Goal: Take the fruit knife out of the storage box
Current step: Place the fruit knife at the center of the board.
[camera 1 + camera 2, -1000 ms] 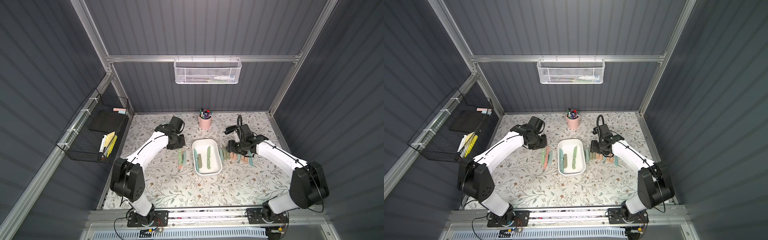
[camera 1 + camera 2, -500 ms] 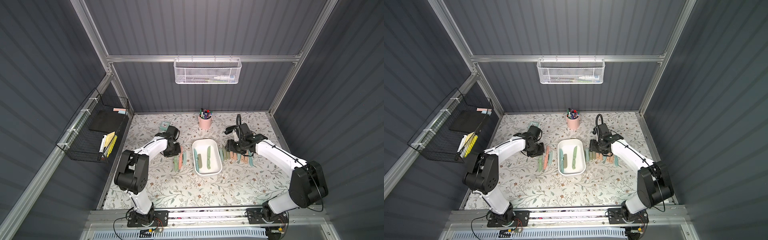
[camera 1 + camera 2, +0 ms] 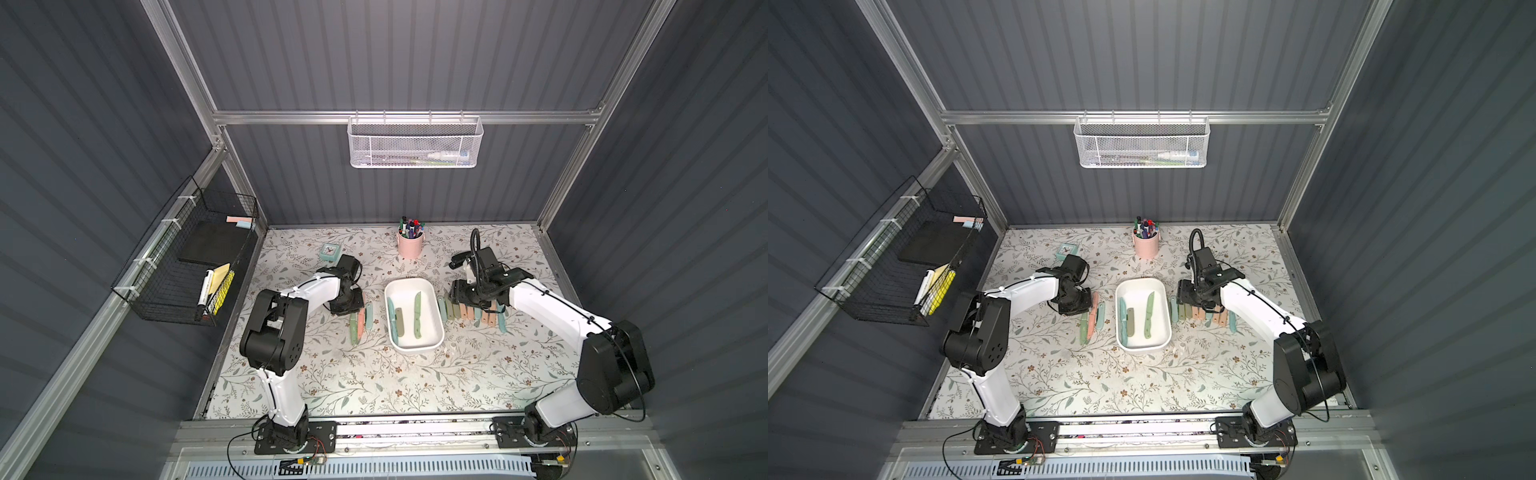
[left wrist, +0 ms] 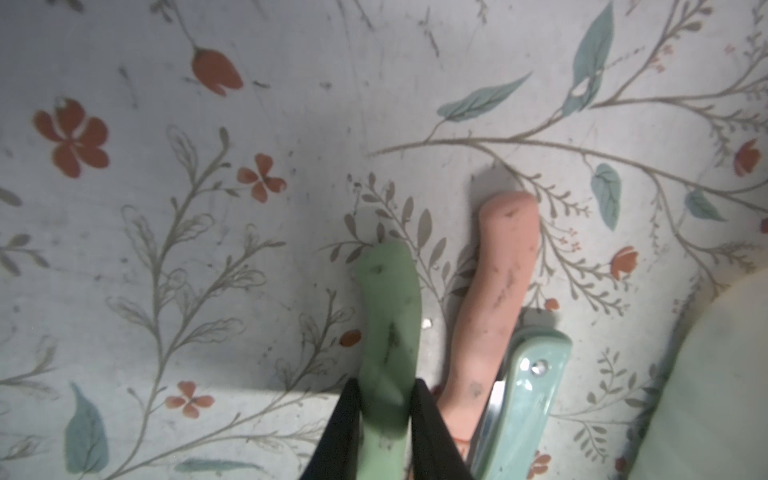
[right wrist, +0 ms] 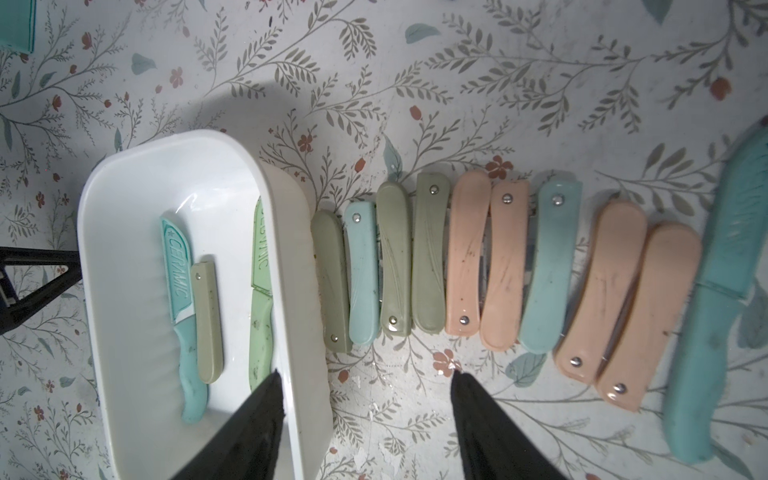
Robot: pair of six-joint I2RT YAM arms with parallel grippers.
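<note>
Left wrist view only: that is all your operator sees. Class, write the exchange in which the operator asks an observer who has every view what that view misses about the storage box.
Operator: My left gripper is shut on a green handle, and I see only a corner of the storage box. What is inside it?
Observer: Three knives: a teal knife, an olive folded knife and a light green knife.
Operator: Where is the other arm?
Observer: The right gripper is open. It hovers beside the box, on the side where a row of knives lies on the table.
</note>
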